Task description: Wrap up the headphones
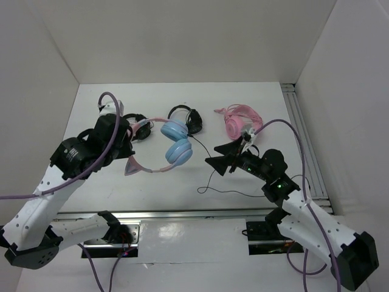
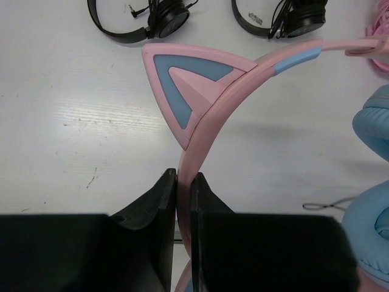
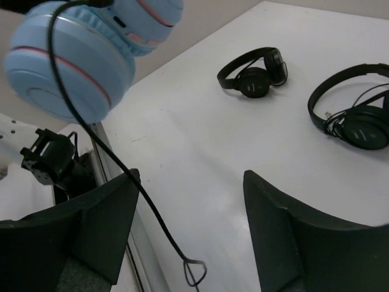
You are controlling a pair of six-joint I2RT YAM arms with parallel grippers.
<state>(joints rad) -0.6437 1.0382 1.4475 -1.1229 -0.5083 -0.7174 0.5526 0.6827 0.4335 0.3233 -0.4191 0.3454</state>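
My table is crowded. The left gripper is clamped on the headphones by the pink headband, holding them up between the arms. The right gripper gapes wide, grabbing nothing. The thin cable dangles past one finger, so a sloppy close probably misses it, or the slack snags.

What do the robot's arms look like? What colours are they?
The left arm and right arm are white tubes with chunky black joints. Purple cables loop along them. A tiny green light glows on the right one. The fingers are black and pointed.
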